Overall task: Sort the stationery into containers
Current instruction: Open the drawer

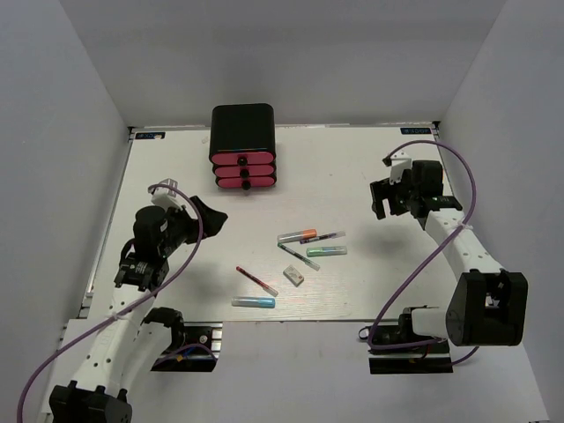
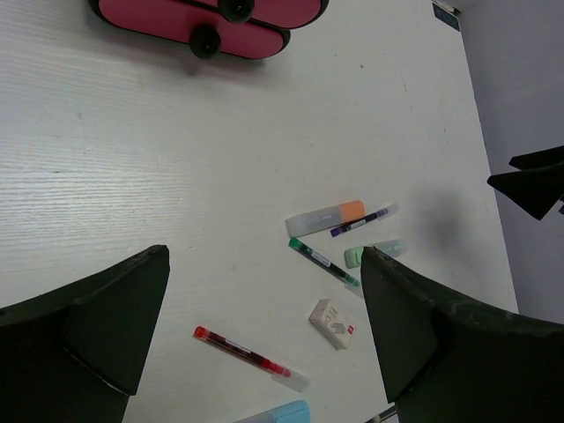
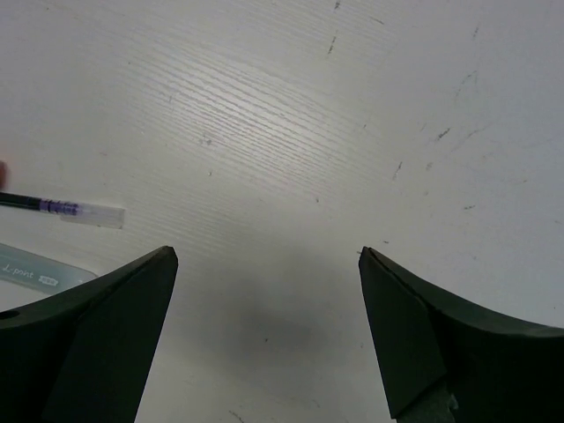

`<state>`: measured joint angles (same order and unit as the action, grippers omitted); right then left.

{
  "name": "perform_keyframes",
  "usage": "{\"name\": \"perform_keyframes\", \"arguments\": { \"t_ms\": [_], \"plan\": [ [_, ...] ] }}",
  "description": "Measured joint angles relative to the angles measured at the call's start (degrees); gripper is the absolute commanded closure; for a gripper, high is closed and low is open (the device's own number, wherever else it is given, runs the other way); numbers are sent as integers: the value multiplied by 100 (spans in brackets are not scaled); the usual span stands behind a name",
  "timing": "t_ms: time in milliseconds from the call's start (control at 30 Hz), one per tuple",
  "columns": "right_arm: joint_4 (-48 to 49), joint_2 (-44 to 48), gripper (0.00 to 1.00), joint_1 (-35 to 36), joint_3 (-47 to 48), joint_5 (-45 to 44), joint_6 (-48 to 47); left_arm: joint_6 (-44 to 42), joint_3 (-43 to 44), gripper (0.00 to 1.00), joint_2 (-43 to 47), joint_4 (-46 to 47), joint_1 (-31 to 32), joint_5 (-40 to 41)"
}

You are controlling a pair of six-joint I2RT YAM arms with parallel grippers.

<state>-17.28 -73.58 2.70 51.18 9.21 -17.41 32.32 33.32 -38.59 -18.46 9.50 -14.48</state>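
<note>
Stationery lies loose near the middle of the bench (image 1: pixel 176 159), at 5 o'clock from the black cabinet (image 1: pixel 242 123). That cabinet stands at the bench's 12 o'clock edge, its three pink-red drawers (image 1: pixel 245 171) facing me. An orange-tipped highlighter (image 1: pixel 297 235) and a thin dark pen (image 1: pixel 322 237) lie nearly end to end. At their 6 o'clock are a thin green pen (image 1: pixel 299 256) and a mint marker (image 1: pixel 327 251). A white eraser (image 1: pixel 294 277) sits nearer me, with a thin red pen (image 1: pixel 256 281) at its 9 o'clock. A light blue marker (image 1: pixel 253 302) lies nearest of all. My left jaws hang wide at 9 o'clock of the pile, my right jaws wide at 3 o'clock.
</note>
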Motion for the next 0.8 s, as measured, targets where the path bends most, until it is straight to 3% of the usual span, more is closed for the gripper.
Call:
{"name": "perform_keyframes", "arguments": {
  "t_ms": [367, 467, 500, 567, 600, 667, 700, 767, 800],
  "plan": [
    [-713, -94, 10, 11, 229, 1338, -1182, 28, 0, 2, -673, 544, 9, -304],
    [-933, -105, 10, 13, 243, 1530, -1482, 79, 0, 14, -828, 763, 9, -376],
    [-1012, -111, 10, 13, 251, 1591, -1587, 122, 0, 27, -907, 874, 9, -433],
    [-1165, -142, 10, 17, 289, 1714, -1733, 214, 0, 41, -1097, 1132, 9, -553],
    [-1228, -166, 26, 22, 319, 1788, -1770, 251, 2, 55, -1213, 1290, 11, -619],
    [-1292, -208, 52, 28, 376, 1930, -1847, 334, 0, 65, -1449, 1565, 46, -728],
    [-1290, -216, 79, 31, 389, 2017, -1856, 367, 0, 68, -1585, 1733, 79, -772],
    [-1287, -223, 78, 39, 389, 2186, -1803, 431, 2, 59, -1821, 2013, 138, -802],
    [-1276, -223, 62, 44, 387, 2253, -1753, 461, 2, 46, -1932, 2146, 164, -802]
  ]
}}
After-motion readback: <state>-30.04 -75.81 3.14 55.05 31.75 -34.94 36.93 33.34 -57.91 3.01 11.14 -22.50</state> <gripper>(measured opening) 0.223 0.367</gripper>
